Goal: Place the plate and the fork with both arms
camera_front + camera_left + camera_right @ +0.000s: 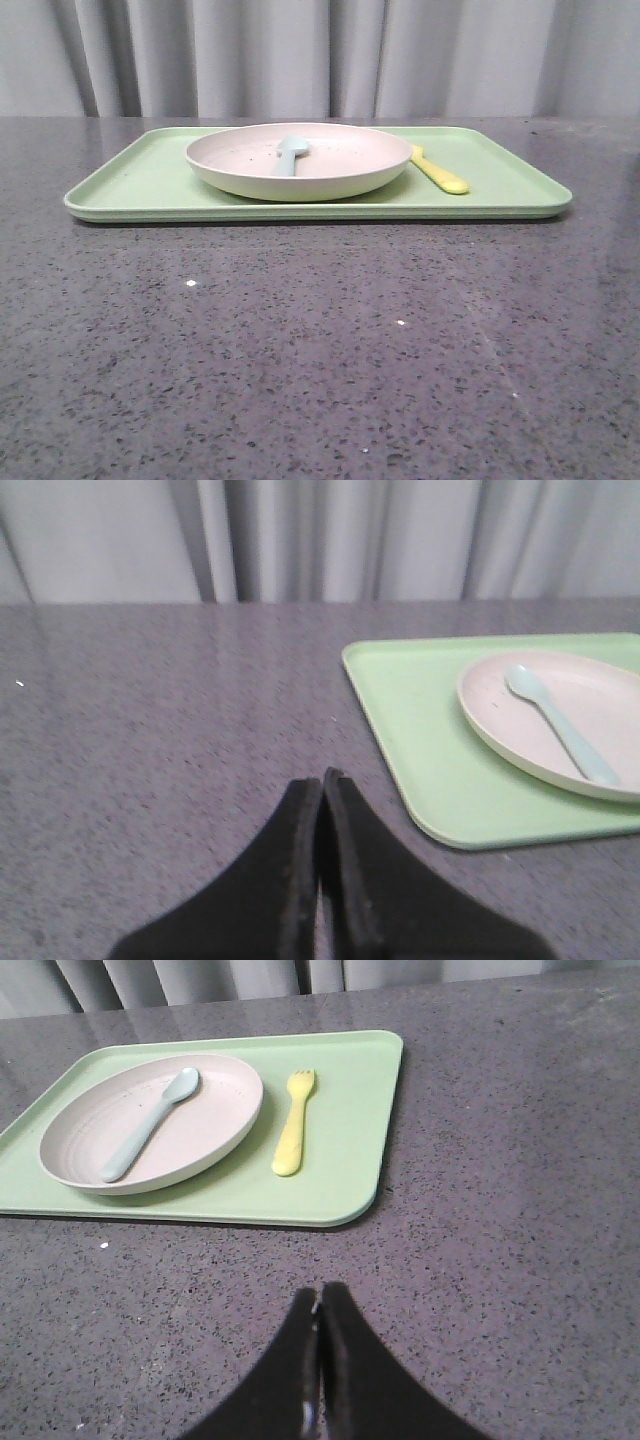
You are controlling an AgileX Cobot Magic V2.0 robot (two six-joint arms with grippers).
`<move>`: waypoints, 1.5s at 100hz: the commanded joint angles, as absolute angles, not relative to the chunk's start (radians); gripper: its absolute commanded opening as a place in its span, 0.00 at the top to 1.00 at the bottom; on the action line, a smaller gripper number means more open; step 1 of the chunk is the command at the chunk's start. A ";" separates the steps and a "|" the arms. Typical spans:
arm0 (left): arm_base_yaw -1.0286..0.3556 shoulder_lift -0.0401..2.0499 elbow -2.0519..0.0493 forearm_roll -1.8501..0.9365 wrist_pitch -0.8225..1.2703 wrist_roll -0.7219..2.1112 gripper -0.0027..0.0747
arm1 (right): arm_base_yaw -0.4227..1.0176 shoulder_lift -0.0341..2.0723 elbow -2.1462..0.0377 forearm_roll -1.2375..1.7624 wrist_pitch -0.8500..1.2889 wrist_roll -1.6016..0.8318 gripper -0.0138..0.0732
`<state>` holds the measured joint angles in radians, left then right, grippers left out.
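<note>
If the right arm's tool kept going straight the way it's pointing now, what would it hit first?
Most likely the near edge of the green tray, with the yellow fork just beyond. The right tool is shut, over bare table; its height is unclear, so it might pass above the rim.

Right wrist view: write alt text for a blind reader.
A green tray on a dark speckled table holds a plate with a spoon in it and a yellow fork beside it. The right gripper, fingers closed, hangs nearer the camera.
</note>
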<state>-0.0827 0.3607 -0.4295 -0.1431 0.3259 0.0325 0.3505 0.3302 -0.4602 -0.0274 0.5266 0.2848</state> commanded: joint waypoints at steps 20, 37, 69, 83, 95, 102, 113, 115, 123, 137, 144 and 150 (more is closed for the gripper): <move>0.007 0.262 -0.280 -0.079 0.070 0.026 0.99 | 0.347 0.331 -0.484 -0.045 0.441 0.281 0.92; 0.047 0.174 -0.189 -0.056 0.035 0.026 0.99 | 0.347 0.331 -0.484 -0.045 0.441 0.281 0.92; 0.074 0.026 -0.001 -0.056 -0.069 0.026 0.99 | 0.347 0.331 -0.484 -0.045 0.441 0.281 0.92; 0.074 -0.036 0.014 -0.058 -0.012 0.026 0.99 | 0.347 0.331 -0.484 -0.045 0.441 0.281 0.92; 0.074 -0.035 0.014 -0.058 0.000 0.026 0.99 | 0.347 0.331 -0.484 -0.045 0.440 0.281 0.92; 0.074 -0.035 0.014 -0.058 0.000 0.026 0.99 | 0.347 0.331 -0.484 -0.045 0.440 0.281 0.92; 0.074 -0.035 0.014 -0.058 0.000 0.026 0.99 | 0.347 0.331 -0.484 -0.045 0.440 0.281 0.92; 0.074 -0.035 0.014 -0.058 0.000 0.026 0.99 | 0.347 0.331 -0.484 -0.045 0.440 0.281 0.92; 0.074 -0.035 0.014 -0.058 0.000 0.026 0.99 | 0.347 0.331 -0.484 -0.045 0.440 0.281 0.92; 0.074 -0.035 0.014 -0.058 0.000 0.026 0.99 | 0.347 0.331 -0.484 -0.045 0.440 0.281 0.92; 0.074 -0.035 0.014 -0.058 0.000 0.026 0.99 | 0.347 0.331 -0.484 -0.045 0.440 0.281 0.92; 0.074 -0.035 0.014 -0.058 0.000 0.026 0.99 | 0.347 0.331 -0.484 -0.045 0.440 0.281 0.92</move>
